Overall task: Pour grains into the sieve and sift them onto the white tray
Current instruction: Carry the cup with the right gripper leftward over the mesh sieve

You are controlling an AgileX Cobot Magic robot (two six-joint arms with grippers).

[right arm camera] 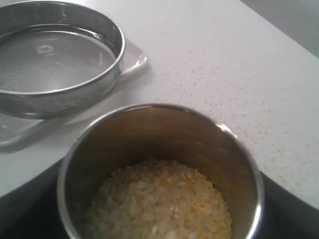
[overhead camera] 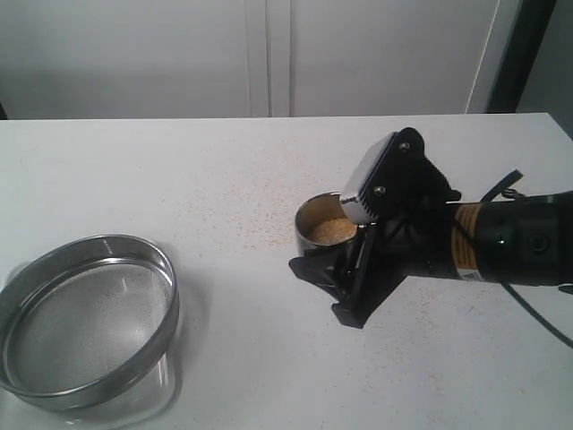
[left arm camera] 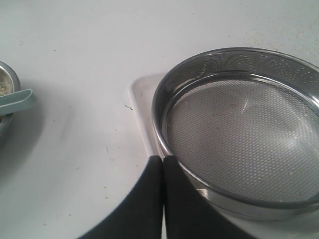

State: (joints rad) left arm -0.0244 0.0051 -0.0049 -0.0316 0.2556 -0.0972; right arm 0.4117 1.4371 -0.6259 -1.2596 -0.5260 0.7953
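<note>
Near the left edge of the table, the sieve (overhead camera: 85,327) sits on the white tray (left arm camera: 139,102) with its mesh bare, so you have nothing poured or sifted yet. All the grains (right arm camera: 159,204) lie in the steel cup (overhead camera: 309,240), well apart to the right, held up above the table and its stray specks (overhead camera: 260,228). Your right gripper (overhead camera: 333,235) has its jaws wide around that cup, against both sides, seemingly gripping it. Your left gripper (left arm camera: 163,158) is pinched closed on nothing, just beside the sieve's rim. Carrying, pouring and shaking are all left to do.

The empty, steel-rimmed sieve (overhead camera: 85,324) sits level on the white tray (left arm camera: 141,98), while the yellowish grains (right arm camera: 159,204) lie heaped in a steel cup (right arm camera: 164,130) well apart from the sieve.
</note>
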